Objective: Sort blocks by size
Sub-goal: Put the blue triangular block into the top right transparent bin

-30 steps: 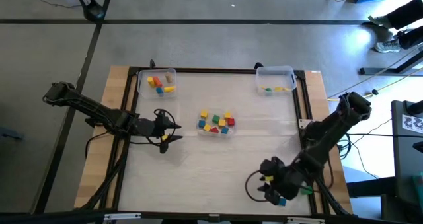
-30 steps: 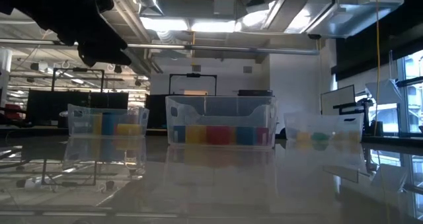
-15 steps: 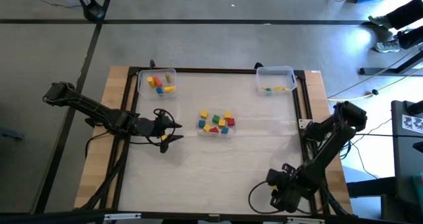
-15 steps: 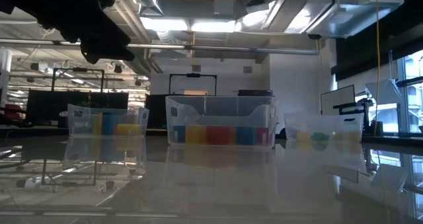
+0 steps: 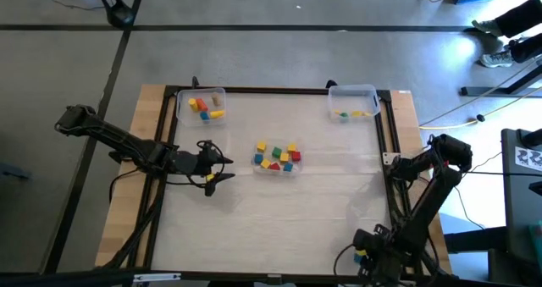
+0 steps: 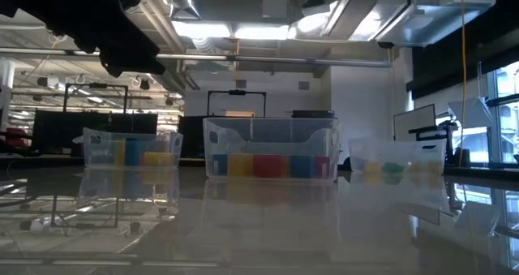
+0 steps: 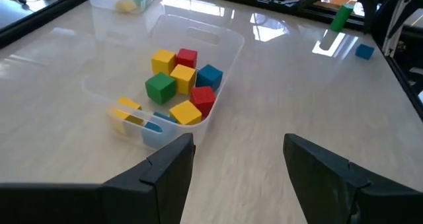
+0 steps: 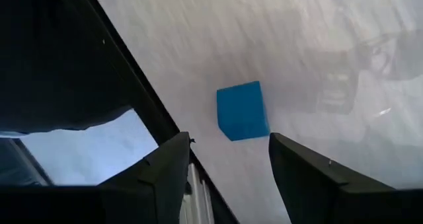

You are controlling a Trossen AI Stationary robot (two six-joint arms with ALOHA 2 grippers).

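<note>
Blue shows first: one blue block (image 8: 242,111) lies loose on the tabletop (image 5: 279,211) at the near right corner, just ahead of the right gripper (image 8: 225,161), whose jaws stand apart with nothing between them. That block sits in no bin, so it is unsorted. Farther in, the left gripper (image 7: 234,161) hovers left of centre, jaws apart and empty, facing the middle bin (image 7: 218,52). That bin holds a heap of blocks (image 5: 276,157), red, yellow, green and blue, and I judge this the main work left. At the far edge, the left bin (image 5: 201,107) has a few yellow, orange and blue pieces, and the right bin (image 5: 353,102) a few small yellow and green ones, so some sorting looks done, perhaps under half. Against the earlier frames, the right arm has drawn back from the tabletop's near right area to its very corner, still plainly in the high view, while the left arm and all three bins sit unchanged.
</note>
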